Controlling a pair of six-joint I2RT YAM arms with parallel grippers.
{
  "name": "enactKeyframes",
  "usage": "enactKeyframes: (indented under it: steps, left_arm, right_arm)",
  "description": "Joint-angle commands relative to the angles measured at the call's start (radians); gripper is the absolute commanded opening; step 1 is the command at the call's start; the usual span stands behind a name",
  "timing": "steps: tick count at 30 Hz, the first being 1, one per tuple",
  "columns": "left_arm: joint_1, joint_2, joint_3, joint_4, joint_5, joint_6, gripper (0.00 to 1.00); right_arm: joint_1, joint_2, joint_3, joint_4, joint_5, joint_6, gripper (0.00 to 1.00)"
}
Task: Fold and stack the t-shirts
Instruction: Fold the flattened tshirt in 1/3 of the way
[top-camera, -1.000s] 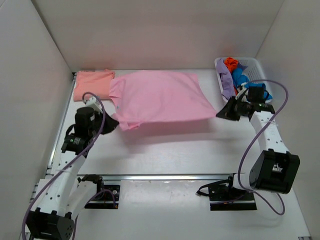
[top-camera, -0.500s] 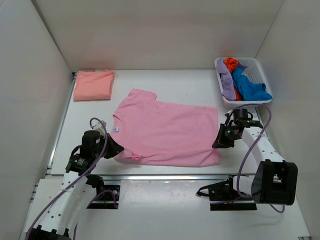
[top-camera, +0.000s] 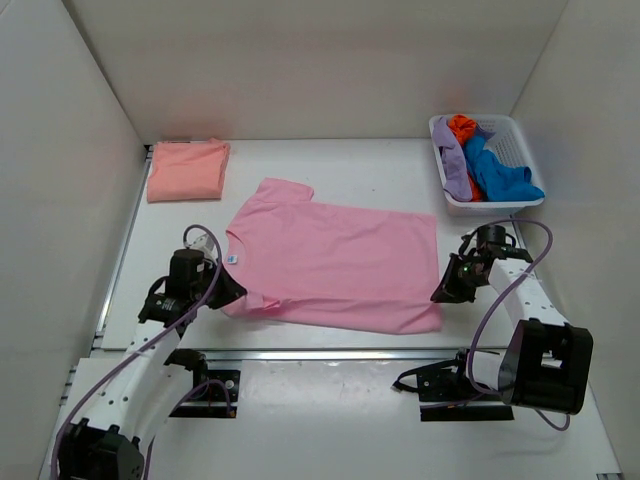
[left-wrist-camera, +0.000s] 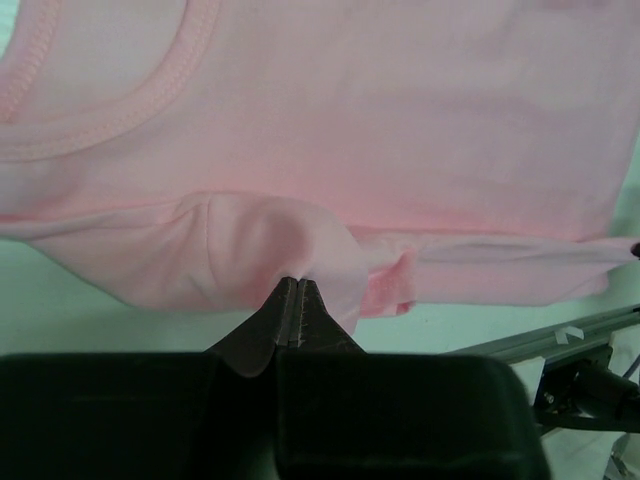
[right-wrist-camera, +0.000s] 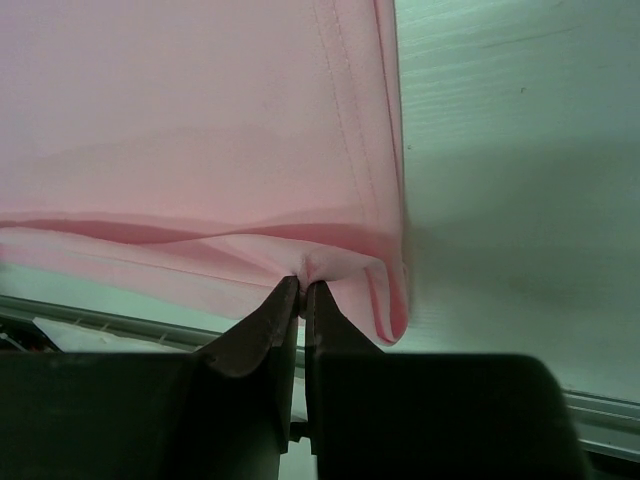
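Observation:
A light pink t-shirt (top-camera: 335, 265) lies spread flat in the middle of the table, collar to the left. My left gripper (top-camera: 232, 292) is at its near left corner, shut on a pinch of the sleeve cloth (left-wrist-camera: 297, 283). At the near right hem corner, my right gripper (top-camera: 441, 293) is also shut on a fold of the pink cloth (right-wrist-camera: 303, 283). In the left wrist view the collar seam (left-wrist-camera: 130, 100) shows just beyond the pinch. A salmon-peach t-shirt (top-camera: 187, 170) lies folded at the back left corner.
A white lattice basket (top-camera: 519, 128) with purple, orange and blue clothes stands at the back right. White walls close in the table on three sides. A metal rail (top-camera: 340, 353) runs along the near edge, just in front of the pink shirt.
The pink shirt, held up at the back a second ago, has been drawn toward the near edge and laid flat. Both arms came down and nearer, still gripping it.

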Motion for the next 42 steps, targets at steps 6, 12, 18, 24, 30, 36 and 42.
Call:
enactKeyframes:
  steps: [6, 12, 18, 24, 30, 36, 42]
  left_arm:
    - [0.017, 0.097, 0.079, 0.092, -0.022, 0.042, 0.0]
    - [0.018, 0.204, 0.128, 0.151, -0.022, 0.074, 0.0]
    - [0.015, 0.36, 0.257, 0.168, -0.046, 0.131, 0.0]
    - [0.061, 0.5, 0.402, 0.145, -0.071, 0.188, 0.59]
    - [0.055, 0.491, 0.418, 0.122, -0.109, 0.22, 0.74]
    - [0.032, 0.541, 0.338, 0.112, -0.203, 0.289, 0.68]
    - [0.024, 0.627, 0.323, 0.122, -0.258, 0.324, 0.65]
  right_arm:
    - [-0.003, 0.009, -0.003, 0.038, 0.001, 0.013, 0.0]
    - [-0.006, 0.014, -0.019, 0.055, 0.003, 0.024, 0.0]
    - [-0.012, 0.022, -0.038, 0.089, 0.021, 0.034, 0.01]
    - [-0.024, 0.06, -0.059, 0.153, 0.043, 0.05, 0.15]
    - [-0.003, -0.023, -0.024, 0.167, 0.116, 0.085, 0.42]
    - [0.03, -0.032, 0.008, 0.242, 0.093, 0.08, 0.4]
    - [0.115, 0.127, 0.063, 0.322, 0.078, 0.077, 0.4]
